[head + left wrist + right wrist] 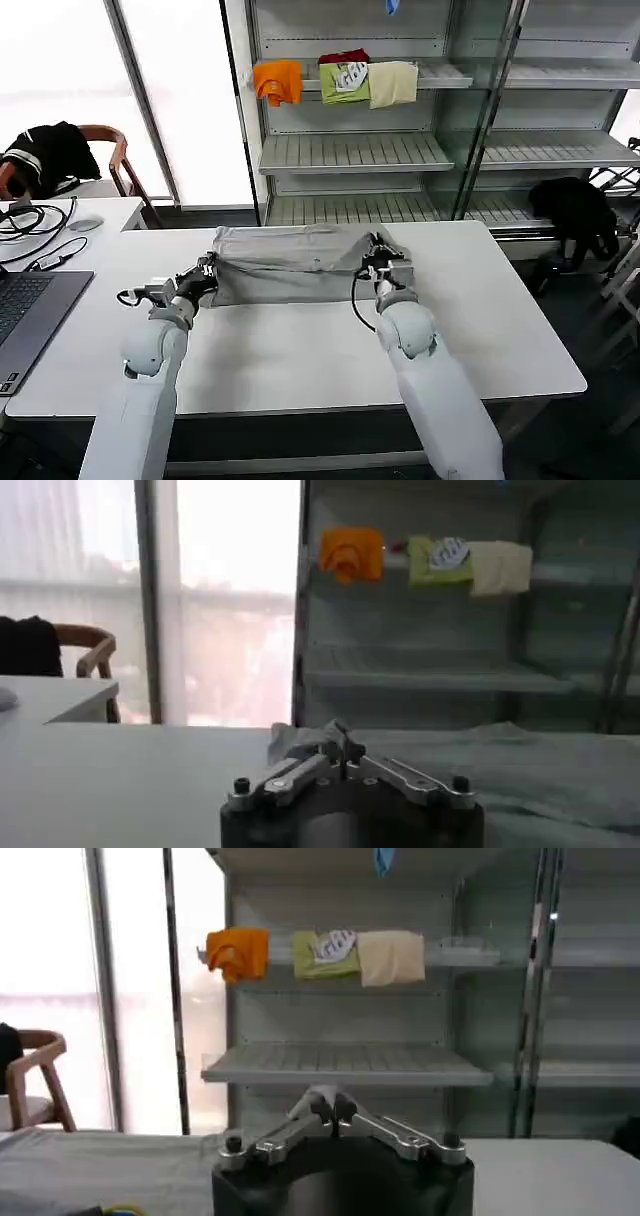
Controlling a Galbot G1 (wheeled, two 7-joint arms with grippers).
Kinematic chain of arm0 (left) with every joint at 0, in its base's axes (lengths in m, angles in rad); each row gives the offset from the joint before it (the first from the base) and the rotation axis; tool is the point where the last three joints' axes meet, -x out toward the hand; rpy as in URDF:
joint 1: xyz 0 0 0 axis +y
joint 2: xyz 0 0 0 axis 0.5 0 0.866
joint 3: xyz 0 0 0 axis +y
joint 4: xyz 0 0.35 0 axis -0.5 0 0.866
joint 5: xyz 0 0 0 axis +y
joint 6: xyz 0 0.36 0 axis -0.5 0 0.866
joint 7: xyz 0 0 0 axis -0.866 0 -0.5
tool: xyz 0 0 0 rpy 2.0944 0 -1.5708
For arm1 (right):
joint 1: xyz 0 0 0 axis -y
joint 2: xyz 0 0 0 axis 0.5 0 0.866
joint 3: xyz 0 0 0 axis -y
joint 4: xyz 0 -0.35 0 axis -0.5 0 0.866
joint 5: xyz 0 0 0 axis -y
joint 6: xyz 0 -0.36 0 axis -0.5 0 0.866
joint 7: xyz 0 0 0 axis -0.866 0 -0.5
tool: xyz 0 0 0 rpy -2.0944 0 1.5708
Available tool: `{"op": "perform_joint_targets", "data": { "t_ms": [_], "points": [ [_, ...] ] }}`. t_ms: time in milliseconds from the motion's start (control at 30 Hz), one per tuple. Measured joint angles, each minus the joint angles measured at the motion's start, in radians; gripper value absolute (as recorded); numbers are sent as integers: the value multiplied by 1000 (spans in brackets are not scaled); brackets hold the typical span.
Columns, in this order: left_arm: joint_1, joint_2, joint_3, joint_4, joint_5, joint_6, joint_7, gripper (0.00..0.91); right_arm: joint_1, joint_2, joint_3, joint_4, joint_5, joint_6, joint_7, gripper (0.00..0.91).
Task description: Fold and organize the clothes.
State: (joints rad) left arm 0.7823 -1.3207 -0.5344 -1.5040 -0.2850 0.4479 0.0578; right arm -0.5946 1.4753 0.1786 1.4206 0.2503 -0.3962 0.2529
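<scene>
A light grey T-shirt (290,262) lies partly folded into a wide band across the far middle of the white table (300,350). My left gripper (208,272) is at the band's near left corner, shut on a pinch of the cloth. In the left wrist view the left gripper (340,746) holds a raised peak of the grey shirt (530,770). My right gripper (381,256) is at the band's right end, lifted slightly and shut on the fabric. In the right wrist view the right gripper (330,1106) pinches a small pale tuft, and the shirt (90,1168) lies below it.
Behind the table stands a shelf unit (350,150) with orange (278,80), green (344,82) and cream (393,83) folded garments. A laptop (30,305) and cables (40,225) sit on the left. Black garments hang on a chair (50,155) and on the right (575,210).
</scene>
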Motion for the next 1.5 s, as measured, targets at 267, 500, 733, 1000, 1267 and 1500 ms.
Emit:
{"op": "perform_joint_targets", "data": {
  "t_ms": [267,500,733,1000,1267,1500],
  "points": [
    [-37,-3,8,62,25,27,-2,907,45,31,5,-104,17,-28,0,907],
    [-39,0,10,71,32,59,-11,907,54,53,12,-148,72,-28,33,907],
    [-19,9,7,49,35,84,-18,907,13,40,12,-107,91,-41,60,907],
    [39,24,7,-35,35,112,-25,907,-73,-12,21,38,95,-74,93,907],
    [111,27,-4,-115,55,115,-25,907,-162,-81,36,183,100,-110,115,907],
    [150,26,-5,-139,75,115,-24,907,-224,-131,48,254,104,-135,126,907]
  ]
}}
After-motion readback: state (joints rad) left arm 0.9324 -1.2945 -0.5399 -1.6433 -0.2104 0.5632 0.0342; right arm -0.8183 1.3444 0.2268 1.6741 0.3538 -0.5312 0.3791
